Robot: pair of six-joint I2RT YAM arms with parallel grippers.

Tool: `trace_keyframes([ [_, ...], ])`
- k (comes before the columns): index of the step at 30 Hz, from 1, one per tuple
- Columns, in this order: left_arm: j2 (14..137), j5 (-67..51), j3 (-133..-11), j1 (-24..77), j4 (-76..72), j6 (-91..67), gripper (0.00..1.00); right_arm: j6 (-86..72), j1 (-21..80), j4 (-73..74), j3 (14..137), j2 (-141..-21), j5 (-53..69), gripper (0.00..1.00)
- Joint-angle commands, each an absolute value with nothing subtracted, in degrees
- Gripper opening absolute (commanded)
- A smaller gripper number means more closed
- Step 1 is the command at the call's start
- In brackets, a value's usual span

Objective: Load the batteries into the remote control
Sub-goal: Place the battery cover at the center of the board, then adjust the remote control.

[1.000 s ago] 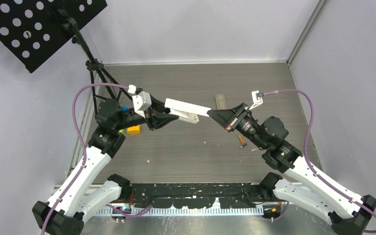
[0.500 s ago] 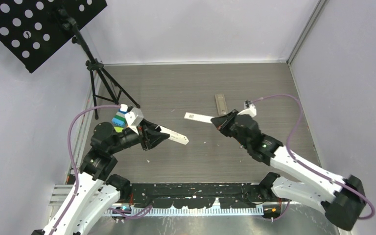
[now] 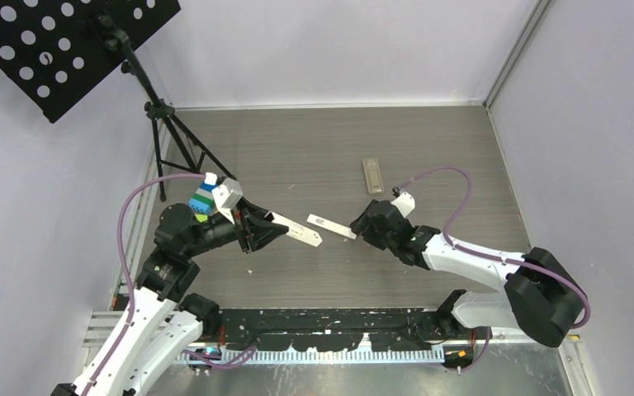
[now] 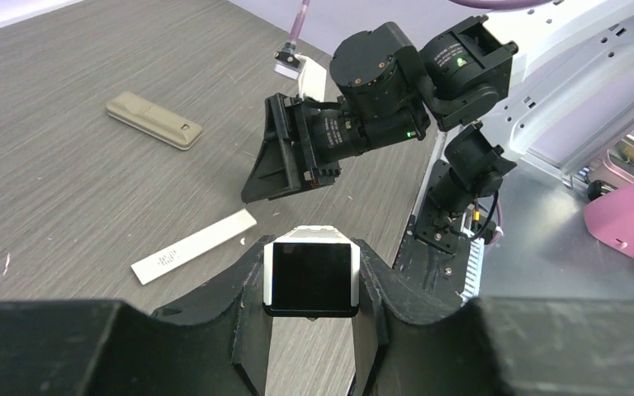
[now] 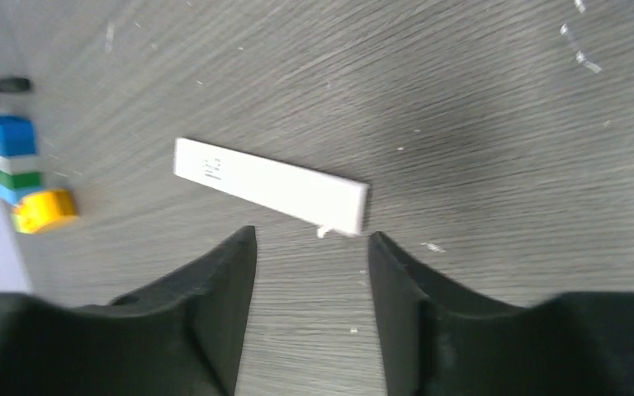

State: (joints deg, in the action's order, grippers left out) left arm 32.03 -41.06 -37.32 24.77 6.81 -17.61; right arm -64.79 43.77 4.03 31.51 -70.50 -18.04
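— What is the left gripper (image 4: 311, 250) doing?
— It is clenched on the near end of the white remote (image 3: 305, 236), one finger on each side. The rest of the remote sticks out past the fingertips, over the table (image 3: 297, 140), pointing toward the right arm.
— And the right gripper (image 5: 312, 239)?
— Released. Its fingers stand apart with nothing between them, low over the tabletop. A flat white strip (image 5: 268, 183) lies on the wood just beyond the tips, between the two grippers.
— And the batteries?
— I cannot make any out in these views.
— What else is around?
— A grey remote (image 3: 371, 175) lies flat farther back, well apart from both arms. A stack of coloured blocks (image 5: 12, 157) with a yellow piece (image 5: 45, 209) beside it sits near the left arm.
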Motion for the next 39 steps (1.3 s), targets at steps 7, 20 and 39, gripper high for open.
trace_keyframes([
  [7,33.02,-47.12,-39.51,24.96,0.54,-19.86,0.0,-49.21,43.43,-9.36,30.98,-59.81,-5.97,0.77],
  [20,35.4,-61.81,-42.03,24.96,-6.62,-23.42,0.0,-36.7,43.42,-19.96,37.47,-53.17,40.23,0.82],
  [39,37.21,-56.5,-41.75,24.96,-9.67,-27.55,0.0,-32.38,48.78,-14.79,44.35,-60.46,45.23,0.65],
])
